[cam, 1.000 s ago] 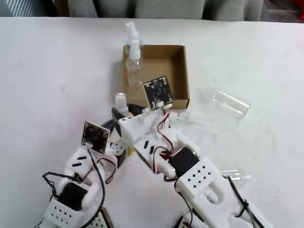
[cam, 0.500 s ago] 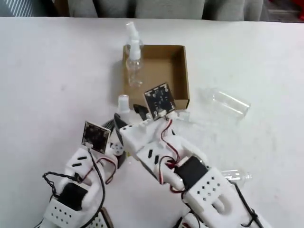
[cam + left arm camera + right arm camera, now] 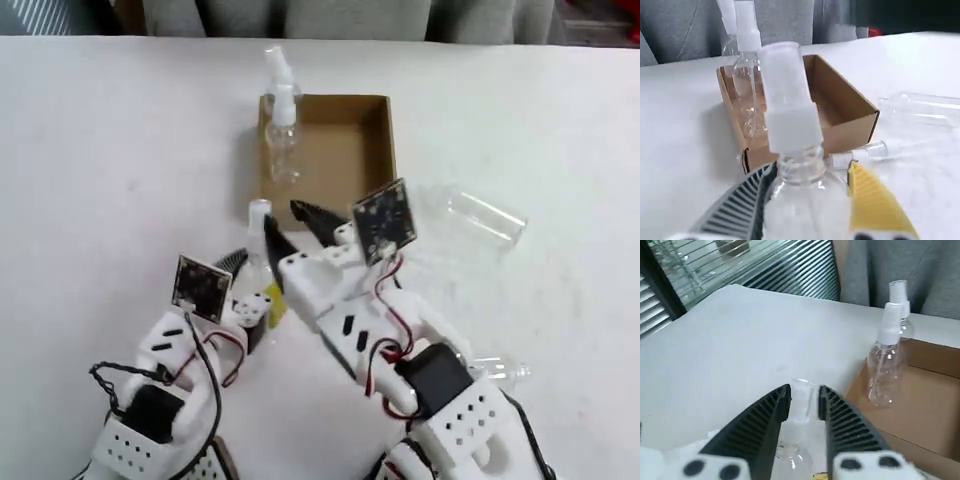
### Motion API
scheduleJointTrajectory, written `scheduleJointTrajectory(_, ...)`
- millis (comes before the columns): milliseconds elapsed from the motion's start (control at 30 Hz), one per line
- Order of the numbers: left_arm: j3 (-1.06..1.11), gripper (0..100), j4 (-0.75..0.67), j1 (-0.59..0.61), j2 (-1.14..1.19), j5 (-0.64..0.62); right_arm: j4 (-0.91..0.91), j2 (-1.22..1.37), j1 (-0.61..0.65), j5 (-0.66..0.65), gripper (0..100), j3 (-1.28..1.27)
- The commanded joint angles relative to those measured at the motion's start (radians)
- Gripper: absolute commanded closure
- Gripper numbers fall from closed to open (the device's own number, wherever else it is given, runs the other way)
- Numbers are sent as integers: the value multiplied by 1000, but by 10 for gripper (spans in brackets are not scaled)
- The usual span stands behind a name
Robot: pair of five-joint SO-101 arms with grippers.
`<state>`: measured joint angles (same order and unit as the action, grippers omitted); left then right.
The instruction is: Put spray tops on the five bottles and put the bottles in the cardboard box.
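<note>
Grips the first bottle (image 3: 805, 212) upright in the left hand (image 3: 811, 170), clamped from both sides at the shoulder just under the neck, near the middle of the counter (image 3: 120, 150). Shows a white spray top (image 3: 789, 100) sitting on that bottle's neck. Sets the right hand (image 3: 803, 388) right beside the spray top, at its 3 o'clock in the high view, jaws parted narrowly and holding nothing. Lines the spray top up in the gap between them in the right wrist view, though cannot tell whether either jaw touches it. Places the cardboard box (image 3: 345, 165) close by at 1 o'clock of the first bottle, open side up. Stands a second bottle (image 3: 283, 140), spray top on, upright inside the box against its 9 o'clock wall. Stands a third bottle (image 3: 275, 70), also capped, just outside the box's 11 o'clock corner. Has a fourth bottle (image 3: 487, 220) lying on its side on the counter at 3 o'clock of the box, a little apart from it. Has a fifth bottle (image 3: 497, 373) on its side at 5 o'clock, just beside the right arm (image 3: 440, 390). Shows a slim clear piece (image 3: 867, 149) lying along the box's near wall, too faint to name.
</note>
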<state>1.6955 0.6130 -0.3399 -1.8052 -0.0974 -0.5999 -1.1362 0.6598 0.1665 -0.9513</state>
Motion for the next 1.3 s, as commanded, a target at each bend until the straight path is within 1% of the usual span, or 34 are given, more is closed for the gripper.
scheduleJointTrajectory(0, -3, 943, -84, 31, -24, -6, -4, 12, -71, -5, 949, 60)
scheduleJointTrajectory(100, -3, 943, -155, 62, -24, -6, -4, 19, -125, -2, 985, 84)
scheduleJointTrajectory(300, -3, 943, -262, 38, -24, 3, -5, 81, -208, -9, 984, 170)
scheduleJointTrajectory(467, -3, 943, -311, -67, -24, 180, -7, 191, -209, -9, 984, 288)
scheduleJointTrajectory(533, -3, 943, -310, -93, -24, 204, -30, 237, -209, -11, 984, 367)
scheduleJointTrajectory(600, -5, 943, -316, -94, -25, 210, -88, 292, -209, -11, 984, 462)
scheduleJointTrajectory(700, -17, 943, -331, -94, -25, 215, -193, 381, -205, -11, 984, 591)
scheduleJointTrajectory(833, -18, 943, -353, -94, -25, 210, -311, 463, -157, -11, 984, 704)
scheduleJointTrajectory(1067, -3, 943, -353, -87, -25, 213, -400, 478, -68, -11, 984, 727)
scheduleJointTrajectory(1267, -3, 943, -354, -44, -25, 207, -489, 472, -48, -11, 984, 733)
